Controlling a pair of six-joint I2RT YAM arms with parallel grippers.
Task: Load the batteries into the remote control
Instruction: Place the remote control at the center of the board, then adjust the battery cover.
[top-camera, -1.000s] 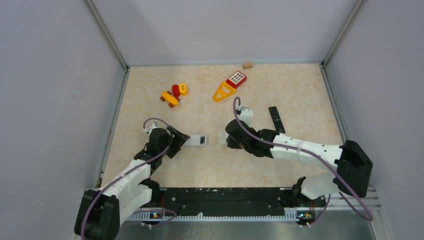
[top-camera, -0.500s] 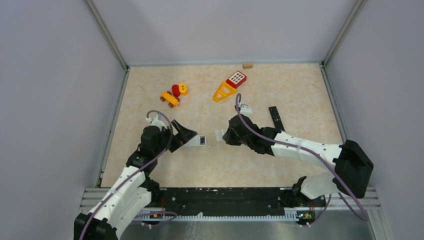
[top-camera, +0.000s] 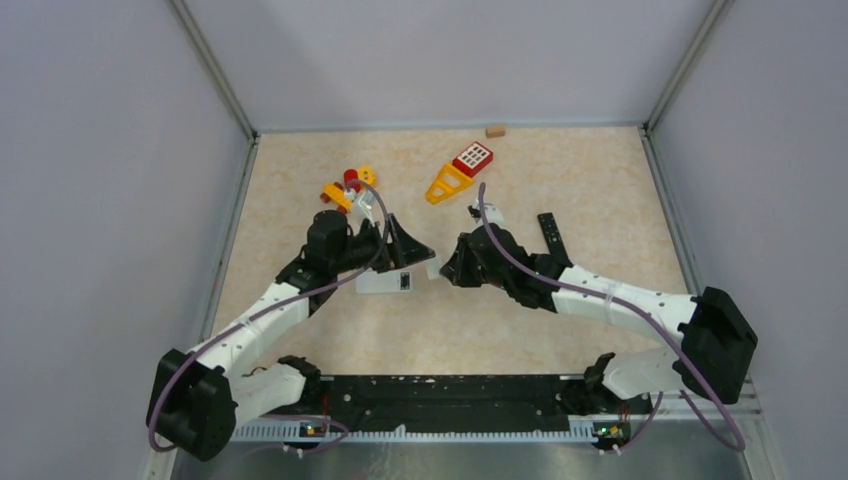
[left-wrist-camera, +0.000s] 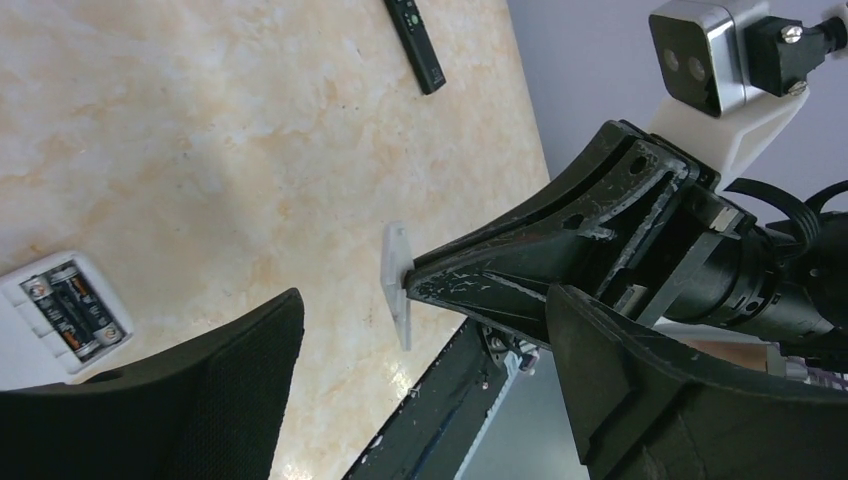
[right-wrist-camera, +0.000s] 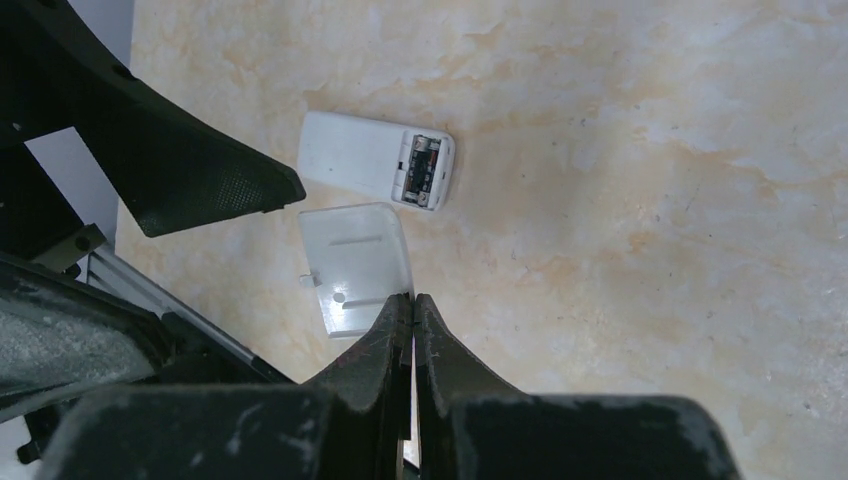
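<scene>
A white remote (top-camera: 383, 282) lies back up on the table, its battery compartment (top-camera: 405, 282) uncovered. Small dark and orange batteries (left-wrist-camera: 65, 312) sit inside it, also seen in the right wrist view (right-wrist-camera: 422, 165). My right gripper (top-camera: 441, 266) is shut on the edge of the remote's clear white cover (right-wrist-camera: 355, 262) and holds it just right of the remote, off the table. In the left wrist view the cover (left-wrist-camera: 398, 285) stands edge-on at the right gripper's tips. My left gripper (top-camera: 405, 252) is open and empty, hovering over the remote, close to the cover.
A black remote (top-camera: 553, 238) lies behind my right arm. Yellow and red toy pieces (top-camera: 349, 187) and a toy phone (top-camera: 460, 170) lie further back. A small wooden block (top-camera: 495, 130) sits at the back wall.
My left arm has swung up and to the right, from the remote's left end to above the remote, close to the right gripper. The right gripper has shifted slightly left with the cover.
</scene>
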